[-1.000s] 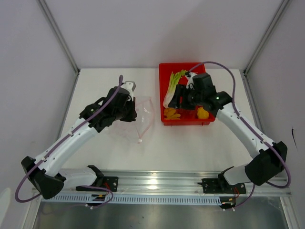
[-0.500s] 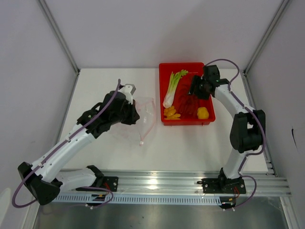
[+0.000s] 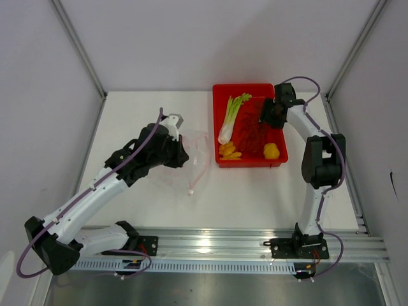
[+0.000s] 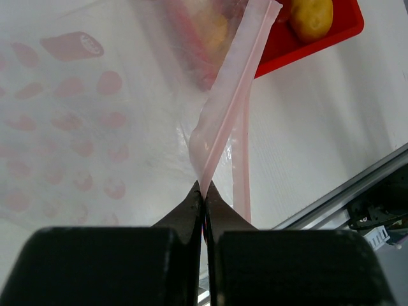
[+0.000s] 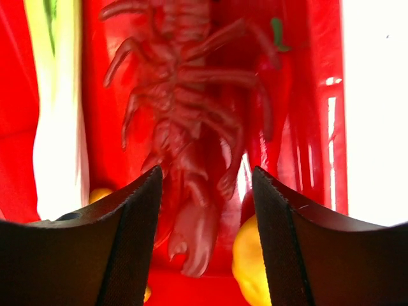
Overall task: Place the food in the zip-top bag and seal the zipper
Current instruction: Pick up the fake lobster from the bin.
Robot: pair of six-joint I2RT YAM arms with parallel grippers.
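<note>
Step in hand, by the look of it: first pick, lobster out of tray.

On worktop: red tray at far R, all food inside, nothing bagged yet. Zip-top bag just to L of tray, limp and clear. Hard to tell how far off the worktop.

L end effector pressed together, pinching zipper at bag mouth. Hold that pinch steady & raise enough to gape the mouth toward tray. Floppy film, so prob prone to folding shut.

Lobster lengthwise down tray middle, claw end toward near edge. R end effector spread, gripping nothing, poised above lobster w/ body showing between the fingers. Go straight down & close across thick mid-body, not thin legs or claw. Likely to swing or slip if taken at one end. Mind tray wall on R, not much room.

Stalk just beside lobster on its L. Avoid nipping it w/ the finger on that side.

Yellow pieces at near end of tray, rounder one at near R corner. Leave for later.

After lift, carry across & feed in end-first along bag length.
</note>
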